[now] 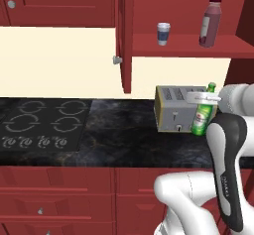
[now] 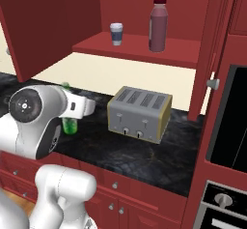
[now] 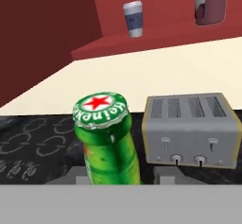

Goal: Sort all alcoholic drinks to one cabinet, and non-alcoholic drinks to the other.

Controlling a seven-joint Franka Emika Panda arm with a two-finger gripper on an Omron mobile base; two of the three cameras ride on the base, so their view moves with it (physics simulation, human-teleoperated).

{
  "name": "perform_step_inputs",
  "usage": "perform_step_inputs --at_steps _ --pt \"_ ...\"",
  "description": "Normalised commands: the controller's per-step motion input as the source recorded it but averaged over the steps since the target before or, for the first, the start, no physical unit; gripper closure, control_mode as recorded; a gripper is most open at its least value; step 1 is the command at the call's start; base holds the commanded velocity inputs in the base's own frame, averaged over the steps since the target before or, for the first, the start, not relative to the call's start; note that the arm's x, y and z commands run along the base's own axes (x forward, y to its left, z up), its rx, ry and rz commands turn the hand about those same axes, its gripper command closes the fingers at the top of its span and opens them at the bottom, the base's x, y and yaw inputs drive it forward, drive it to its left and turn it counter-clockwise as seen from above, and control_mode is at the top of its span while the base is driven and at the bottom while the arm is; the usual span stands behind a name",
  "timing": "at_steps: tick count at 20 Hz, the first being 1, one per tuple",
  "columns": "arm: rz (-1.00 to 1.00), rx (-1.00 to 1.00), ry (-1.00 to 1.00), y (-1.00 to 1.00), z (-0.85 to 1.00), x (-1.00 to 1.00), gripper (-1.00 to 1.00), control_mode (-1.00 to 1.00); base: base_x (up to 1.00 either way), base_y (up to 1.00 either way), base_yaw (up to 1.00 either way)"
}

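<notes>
A bright green bottle (image 1: 202, 116) with a red star on its cap, one of the alcoholic drinks, leans slightly in front of the toaster. My gripper (image 1: 203, 99) is shut on its neck. In the hand view the bottle (image 3: 108, 140) rises between my two fingers (image 3: 166, 173). From the right base camera my arm hides most of the bottle (image 2: 70, 125). The non-alcoholic drinks stand on the open cabinet's shelf above: a white lidded cup (image 1: 163, 33) (image 2: 116, 33) (image 3: 133, 19) and, to its right, a dark red juice bottle (image 1: 211, 22) (image 2: 158, 25) (image 3: 211, 3).
A grey toaster (image 1: 176, 111) (image 2: 140, 113) sits on the dark counter right behind the bottle. The open cabinet door (image 1: 124, 35) hangs to the left of the shelf. A stovetop (image 1: 42, 122) lies far left, a wall oven (image 2: 231, 121) at right.
</notes>
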Motion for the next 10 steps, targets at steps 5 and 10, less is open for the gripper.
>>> perform_step_inputs --at_steps 5,10 --pt "-0.02 0.00 -0.04 0.00 0.24 -0.22 1.00 -1.00 0.00 0.00 0.00" --pt "-0.02 0.00 -0.02 0.00 0.18 -0.21 1.00 -1.00 0.00 0.00 0.00"
